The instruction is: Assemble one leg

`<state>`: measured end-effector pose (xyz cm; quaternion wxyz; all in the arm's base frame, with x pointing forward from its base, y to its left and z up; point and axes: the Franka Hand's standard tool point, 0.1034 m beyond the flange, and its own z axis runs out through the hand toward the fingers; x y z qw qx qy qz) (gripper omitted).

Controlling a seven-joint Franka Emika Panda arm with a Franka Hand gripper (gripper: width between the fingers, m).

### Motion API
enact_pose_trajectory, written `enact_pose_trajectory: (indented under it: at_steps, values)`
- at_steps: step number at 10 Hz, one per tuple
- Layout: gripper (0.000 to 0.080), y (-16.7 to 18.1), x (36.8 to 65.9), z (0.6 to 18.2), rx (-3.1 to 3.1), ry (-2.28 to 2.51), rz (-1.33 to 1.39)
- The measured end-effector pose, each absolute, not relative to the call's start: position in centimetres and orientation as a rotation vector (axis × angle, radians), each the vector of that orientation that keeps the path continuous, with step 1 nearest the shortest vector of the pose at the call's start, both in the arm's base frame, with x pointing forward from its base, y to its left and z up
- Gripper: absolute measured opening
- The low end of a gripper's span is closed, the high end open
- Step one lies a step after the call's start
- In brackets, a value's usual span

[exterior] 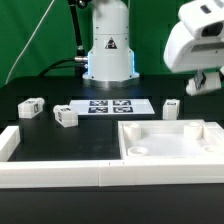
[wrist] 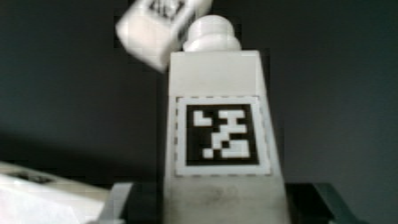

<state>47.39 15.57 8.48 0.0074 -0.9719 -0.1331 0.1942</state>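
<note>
In the wrist view my gripper [wrist: 217, 203] is shut on a white leg [wrist: 222, 85]. The leg stands out lengthwise from between the fingers, with a square marker tag facing the camera and a rounded peg at its far end. Another white piece [wrist: 151, 25] lies blurred beyond it on the black table. In the exterior view my gripper [exterior: 205, 82] hangs high at the exterior view's right, above the table. Three more small tagged legs lie on the table: one on the left [exterior: 30, 106], one nearer the middle [exterior: 66, 116] and one on the right [exterior: 172, 107].
The large white square tray-like piece [exterior: 205, 152] with recessed corners lies at the front right. A white L-shaped rail [exterior: 50, 172] runs along the front and left. The marker board [exterior: 107, 107] lies mid-table before the robot base [exterior: 108, 50].
</note>
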Motion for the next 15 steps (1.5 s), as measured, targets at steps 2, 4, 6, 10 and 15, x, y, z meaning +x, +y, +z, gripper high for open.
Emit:
enact_pose_trajectory:
  at_steps: [2,4,6,10,15]
  values:
    - [0.0292,15.0,49.9,9.5,-3.055,-0.448,0.295]
    - [0.0292,14.7,51.4,10.6,-3.061,-0.435,0.080]
    - [0.0292,14.5,51.9,12.0,-3.055,-0.430,-0.119]
    - [0.0292,14.4,52.0,12.0,-2.984,-0.408,-0.533]
    - [0.0292,11.7,56.3,12.0,-2.977,-0.571,-0.627]
